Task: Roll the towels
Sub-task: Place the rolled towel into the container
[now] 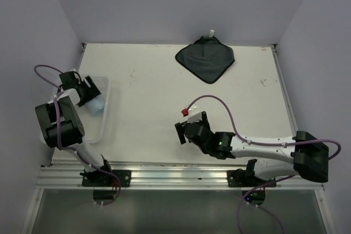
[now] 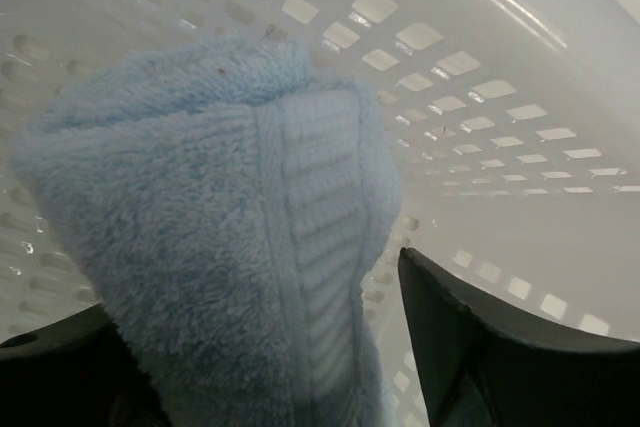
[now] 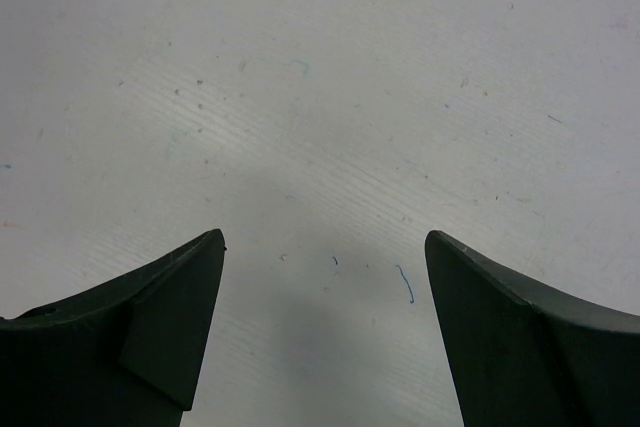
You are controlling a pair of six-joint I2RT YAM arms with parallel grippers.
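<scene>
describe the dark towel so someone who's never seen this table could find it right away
Start at the white table and look to its far edge, by the back wall, a little right of centre. There lies the dark grey square cloth, spread flat and turned like a diamond, with a small white tag at its far corner. The light blue terry towel, by contrast, sits bundled inside the white plastic mesh basket at the left.

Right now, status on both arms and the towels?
Left gripper in basket, fingers around rolled blue towel. Right gripper open, empty. Dark towel flat, far side, unrolled.
</scene>
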